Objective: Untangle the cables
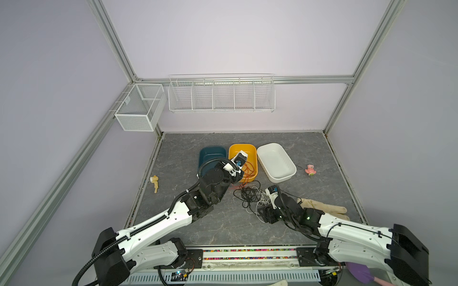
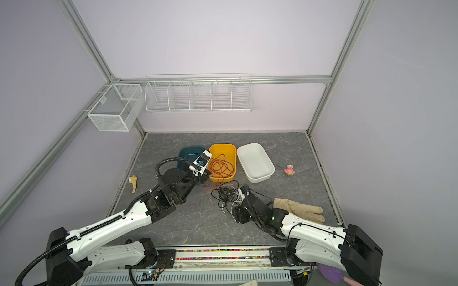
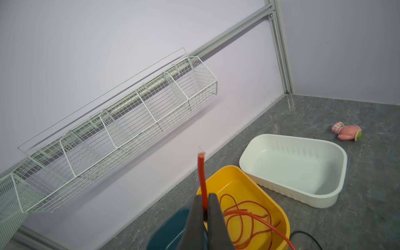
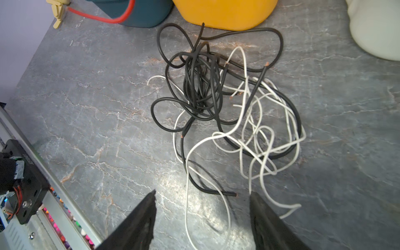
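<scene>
Left tool [image 3: 205, 195] clenches red cable [image 3: 202, 173] near its end; most coils in yellow tub [image 3: 281, 216]. Right tool [image 4: 202, 192], released, hangs over black cables [image 4: 199, 86] and white cables [image 4: 244, 134] tangled on worktop [image 4: 86, 108]. Light, limp, probably best gripped at free ends.

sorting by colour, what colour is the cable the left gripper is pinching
Red-orange; the cable clamped in the left gripper shows best in the left wrist view.
</scene>
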